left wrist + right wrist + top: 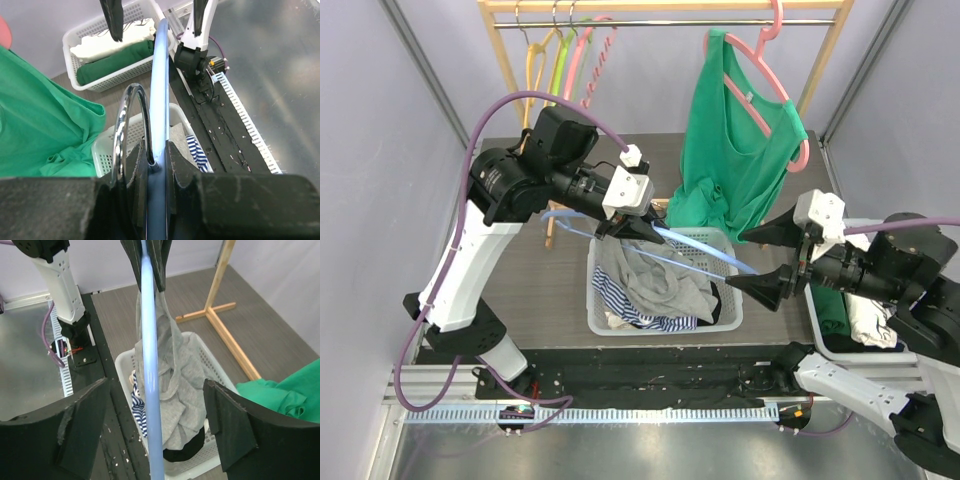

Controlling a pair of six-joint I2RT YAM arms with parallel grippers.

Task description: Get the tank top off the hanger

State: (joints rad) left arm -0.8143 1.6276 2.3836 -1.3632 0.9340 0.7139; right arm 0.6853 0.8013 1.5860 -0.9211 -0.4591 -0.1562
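Note:
My left gripper [628,228] [156,160] is shut on the neck of a light-blue hanger [690,250] [160,90] [149,365], beside its metal hook [125,125]. A grey tank top [655,275] [175,390] hangs from the hanger close to that gripper and drapes down into the white basket [665,328]. My right gripper [738,262] [155,425] stands open, one finger on each side of the hanger's blue arm, touching neither it nor the cloth. A green tank top [740,160] hangs half off a pink hanger [770,95] on the rail behind.
The basket [125,365] also holds striped and black clothes. A second white basket [815,320] [107,60] with folded green and white clothes stands at the right. The wooden rack's foot [220,315] lies behind, with several coloured hangers [560,60] on its rail.

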